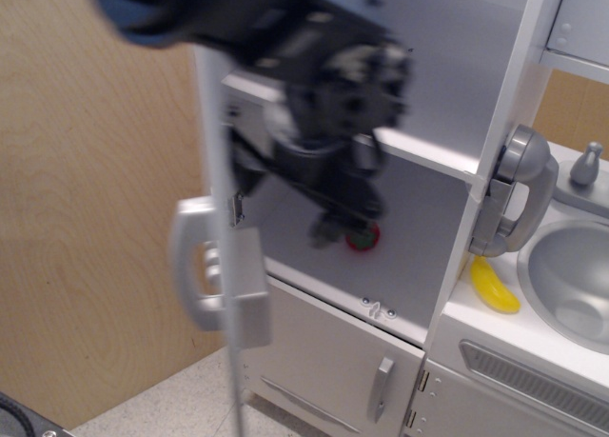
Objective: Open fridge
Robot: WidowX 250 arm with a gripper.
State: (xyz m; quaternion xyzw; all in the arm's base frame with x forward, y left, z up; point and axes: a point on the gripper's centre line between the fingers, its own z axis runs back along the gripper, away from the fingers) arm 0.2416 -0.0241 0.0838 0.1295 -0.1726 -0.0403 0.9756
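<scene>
- White painted board, by the look of it, is what you are dealing with: the fridge (419,170) is standing at the left end of the toy kitchen, against a wooden wall panel (86,218), with its upper door (221,218) swung out so far that you are seeing it almost edge-on.
- You are looking straight into the grey interior, where a small red round toy (362,237) is sitting on the lower shelf floor and a white shelf (428,151) is crossing above it.
- The door is likely behaving as a light, stiff panel on plain hinges, so you are probably needing only gentle sideways pressure; too hard a shove is risking rocking the whole light cabinet.
- The silver handle (195,266) is sticking out from the door's outer face, beside the grey dispenser recess (245,285); that rigid, smooth loop is the natural hold, hooked from behind, not pinched.
- The gripper (324,232) is hanging blurred in front of the open compartment, just inside the door edge; I cannot tell whether its fingers are wide or narrow, nor whether they are touching the door.
- The lower door (333,361) with its short handle (381,389) is sitting closed.
- Off to the right, a yellow banana (495,285) is lying on the counter beside the sink basin (571,285).
- Judging by the angle, the opening is looking essentially done.
</scene>
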